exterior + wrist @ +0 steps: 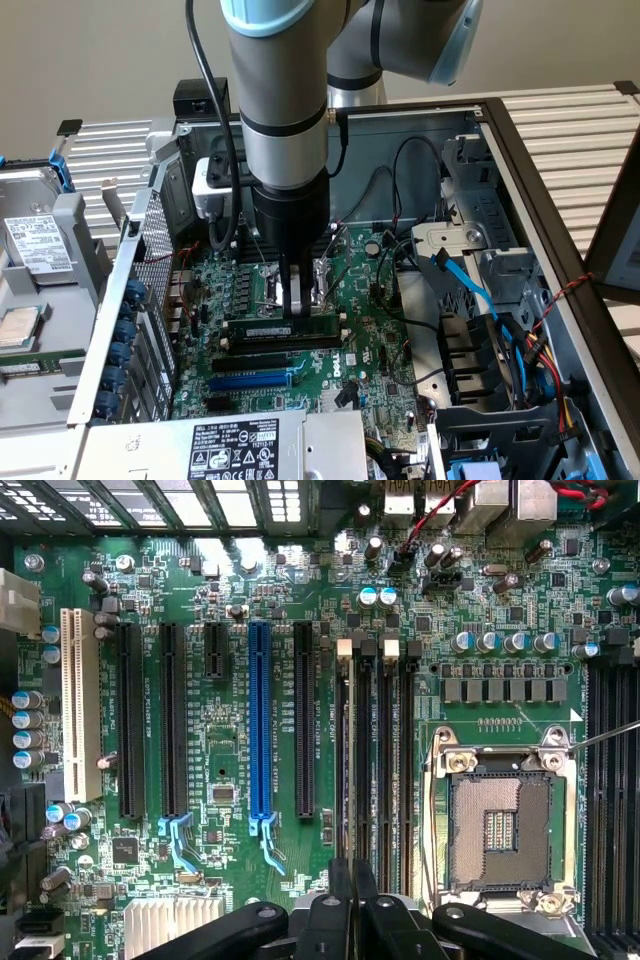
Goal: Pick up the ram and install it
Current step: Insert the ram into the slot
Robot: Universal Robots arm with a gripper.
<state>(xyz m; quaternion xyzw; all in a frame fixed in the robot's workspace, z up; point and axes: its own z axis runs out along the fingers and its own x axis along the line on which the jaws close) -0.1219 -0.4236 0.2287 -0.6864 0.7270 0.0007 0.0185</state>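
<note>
The ram (322, 328), a long green stick with dark chips and a white sticker, stands on edge along the black memory slots (275, 355) of the motherboard (380, 350) inside the open computer case. My gripper (293, 300) reaches straight down from the arm and is shut on the ram's upper edge near its middle. In the wrist view the black fingers (330, 920) meet over the memory slots (398, 760), and the ram (352, 770) shows edge-on as a thin dark strip between them. I cannot tell whether the ram is seated in a slot.
A blue expansion slot (250, 380) (260, 720) lies beside the memory slots, and the open processor socket (500, 820) is on their other side. Blue and black cables (470, 290) and a drive cage (480, 380) crowd the exterior view's right. The labelled power supply (240, 445) sits in front.
</note>
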